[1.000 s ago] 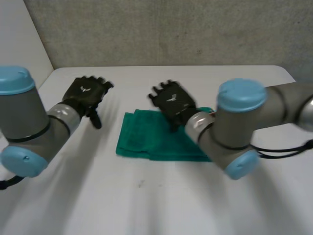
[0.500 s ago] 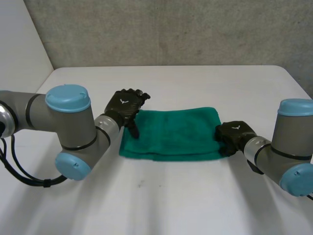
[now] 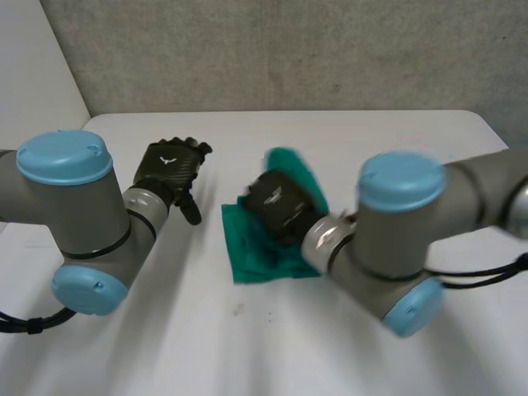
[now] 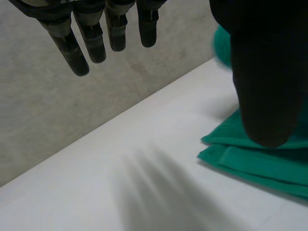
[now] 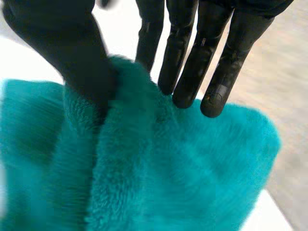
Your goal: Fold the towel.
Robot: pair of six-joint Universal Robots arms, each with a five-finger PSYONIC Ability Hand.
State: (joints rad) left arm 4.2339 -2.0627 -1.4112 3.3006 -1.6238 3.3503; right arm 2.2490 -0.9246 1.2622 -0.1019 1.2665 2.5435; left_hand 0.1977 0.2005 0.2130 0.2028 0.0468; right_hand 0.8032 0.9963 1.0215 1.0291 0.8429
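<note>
My left hand (image 3: 171,167) hangs in the air with its fingers (image 4: 79,45) straight and slightly spread, the thumb well apart from them, holding nothing; my left arm (image 3: 82,214) is bent at the elbow beside it. My right hand (image 3: 276,208) sits ahead of my bent right arm (image 3: 396,239), thumb and straight fingers (image 5: 192,57) pinching a raised fold of the teal towel (image 5: 168,173).

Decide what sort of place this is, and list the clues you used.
Probably a robotics lab test bench: a plain white table, a blank grey wall behind it, two grey, blue-capped robot arms, and a teal fluffy towel as practice material.
</note>
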